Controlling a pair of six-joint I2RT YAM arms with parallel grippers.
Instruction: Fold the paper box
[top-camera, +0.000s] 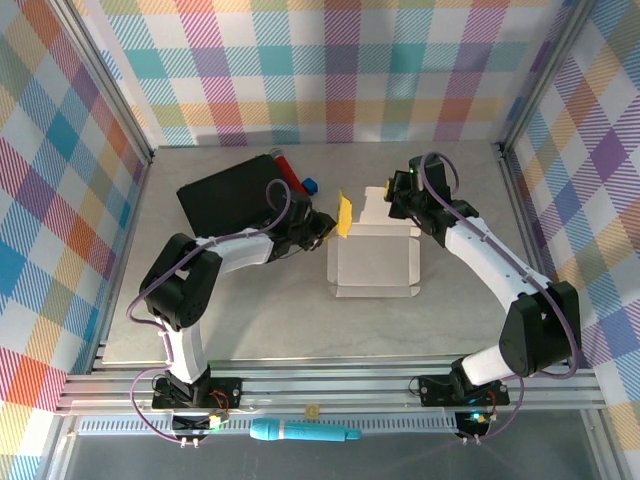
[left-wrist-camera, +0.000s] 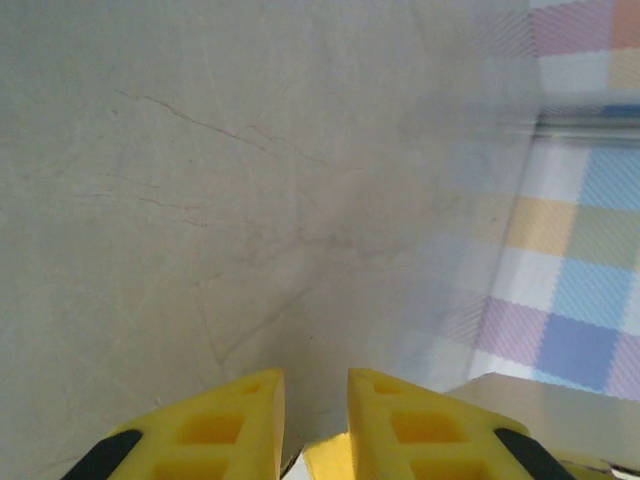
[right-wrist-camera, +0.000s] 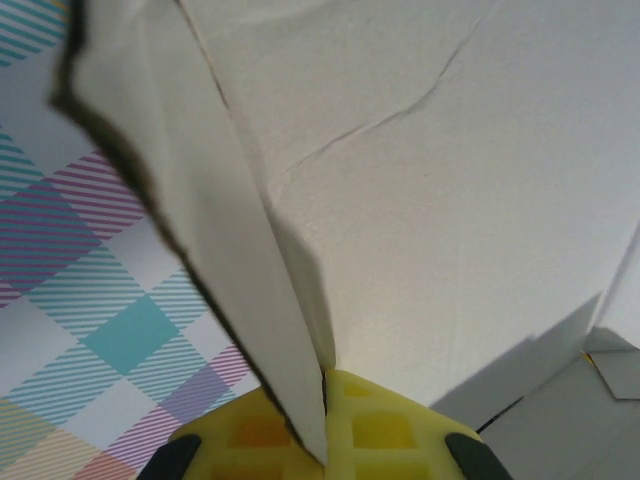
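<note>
Paper box (top-camera: 375, 262): lies pale side up on the surface (top-camera: 250, 310), about midway between my two arms and just right of the black case (top-camera: 230, 195). The base is flat and the side walls are only partly raised.

Yellow flap (top-camera: 345, 215): stands on edge at the box's far-left corner, coloured face towards my left arm. It is up because I am bringing it over along its crease.

Left gripper (top-camera: 327, 227): at the flap, reaching in from the case side. In the wrist view the fingers (left-wrist-camera: 230, 420) are nearly together, with a sliver of yellow card deep between them and bare surface showing through the slit. I cannot tell if the card is clamped or merely resting there.

Right gripper (right-wrist-camera: 322, 395): pressed together on the rear panel (right-wrist-camera: 200, 210), whose pale sheet runs straight down into the jaws. My judgement is that this hold anchors the far edge so the box does not slide while the left side works.

Step in hand: judged early, with one flap lifted and nothing tucked.

Risk: thin card, so pulling with both arms could buckle the base or tear a crease.

Next: likely fold the flap inwards while the rear hold stays steady.
</note>
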